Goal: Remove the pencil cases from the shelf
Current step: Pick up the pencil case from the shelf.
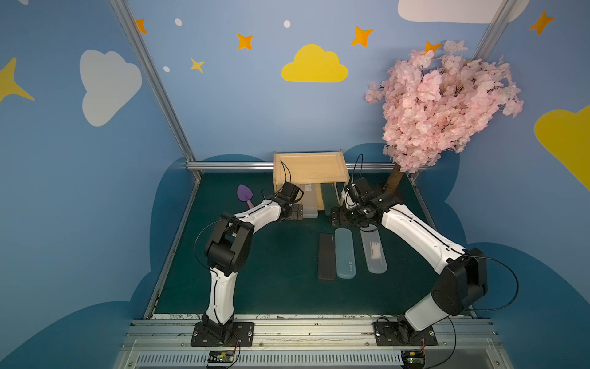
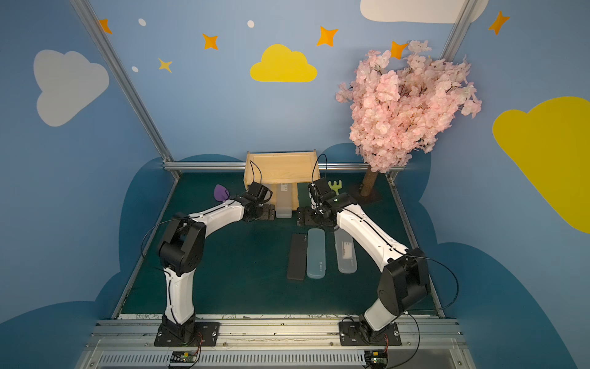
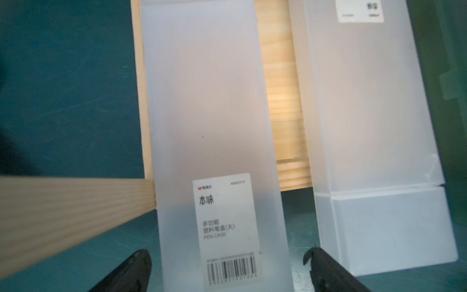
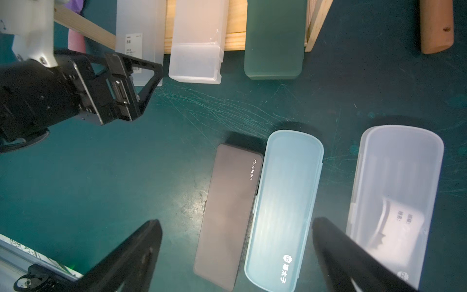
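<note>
I work in a robot test booth, dressed up like a play room. The blue walls (image 1: pixel 223 121) have a painted yellow cloud (image 1: pixel 314 65) and orange stars (image 1: pixel 245 41). Shiny metal bars (image 1: pixel 153 80) hold the walls up. A pink pretend blossom tree (image 1: pixel 440 99) stands on the dark green floor mat (image 1: pixel 271 255). My white and black arms (image 1: pixel 220 287) are bolted to a grey metal rail (image 1: pixel 303 332).
</note>
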### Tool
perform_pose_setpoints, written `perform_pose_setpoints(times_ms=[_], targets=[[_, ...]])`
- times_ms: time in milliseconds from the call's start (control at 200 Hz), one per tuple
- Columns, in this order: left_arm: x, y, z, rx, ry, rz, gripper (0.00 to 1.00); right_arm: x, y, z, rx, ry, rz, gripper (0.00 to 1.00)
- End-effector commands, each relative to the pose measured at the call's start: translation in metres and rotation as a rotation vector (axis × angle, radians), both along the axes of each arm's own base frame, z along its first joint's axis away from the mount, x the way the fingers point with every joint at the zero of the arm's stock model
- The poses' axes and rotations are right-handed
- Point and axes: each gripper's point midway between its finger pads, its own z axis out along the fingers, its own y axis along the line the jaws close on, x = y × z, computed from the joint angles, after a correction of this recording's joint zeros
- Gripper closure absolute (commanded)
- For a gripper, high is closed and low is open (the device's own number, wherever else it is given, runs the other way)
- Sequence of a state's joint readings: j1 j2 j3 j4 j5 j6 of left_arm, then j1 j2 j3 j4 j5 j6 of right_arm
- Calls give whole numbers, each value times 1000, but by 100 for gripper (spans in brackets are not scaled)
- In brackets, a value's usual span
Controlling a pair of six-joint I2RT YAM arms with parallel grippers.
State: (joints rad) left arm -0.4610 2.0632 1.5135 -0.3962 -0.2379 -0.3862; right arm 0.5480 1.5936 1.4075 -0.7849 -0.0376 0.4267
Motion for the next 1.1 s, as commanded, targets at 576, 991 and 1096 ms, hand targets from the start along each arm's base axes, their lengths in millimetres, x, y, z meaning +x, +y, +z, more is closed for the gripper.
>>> perform_pose_setpoints(times_ms=[576,991,1096], targets=[[-5,11,-15,77,66,23,23,-10,-10,-7,-14,34,0,2],[-16,16,4,87,48,26,35,-13,-11,-6,-1,33,1,2],[-23,17,13,89,40,28,35,-15,-11,-3,6,27,0,2]])
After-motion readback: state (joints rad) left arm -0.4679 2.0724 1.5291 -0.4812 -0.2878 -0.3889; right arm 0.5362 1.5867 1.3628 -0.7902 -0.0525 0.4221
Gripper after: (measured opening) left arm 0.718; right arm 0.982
